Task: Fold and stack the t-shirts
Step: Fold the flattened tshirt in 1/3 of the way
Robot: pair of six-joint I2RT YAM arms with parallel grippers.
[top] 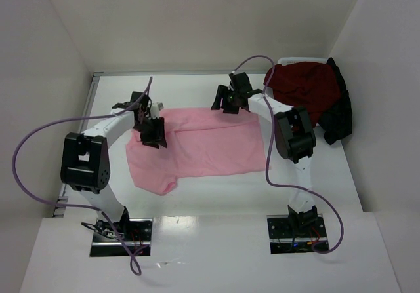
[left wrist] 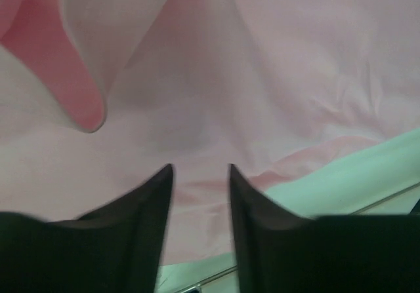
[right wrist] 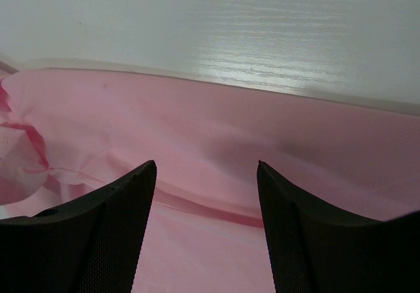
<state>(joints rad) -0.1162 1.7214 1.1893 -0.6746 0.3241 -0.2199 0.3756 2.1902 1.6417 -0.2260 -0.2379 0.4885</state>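
Observation:
A light pink t-shirt [top: 203,149] lies spread in the middle of the table, partly folded, with one sleeve pointing to the near left. My left gripper [top: 153,134] is low over the shirt's left part. In the left wrist view the gripper [left wrist: 200,168] has its jaws apart, with rumpled pink cloth [left wrist: 262,77] just beyond the tips. My right gripper [top: 224,101] is at the shirt's far right edge. In the right wrist view it [right wrist: 207,165] is partly open above a pink fold [right wrist: 262,129]. A dark red t-shirt [top: 305,86] and a black one [top: 338,119] are piled at the back right.
The dark shirts rest in a white bin [top: 289,61] in the back right corner. White walls enclose the table on the left, back and right. Purple cables loop off both arms. The pale table top [right wrist: 262,24] shows just past the shirt's far edge.

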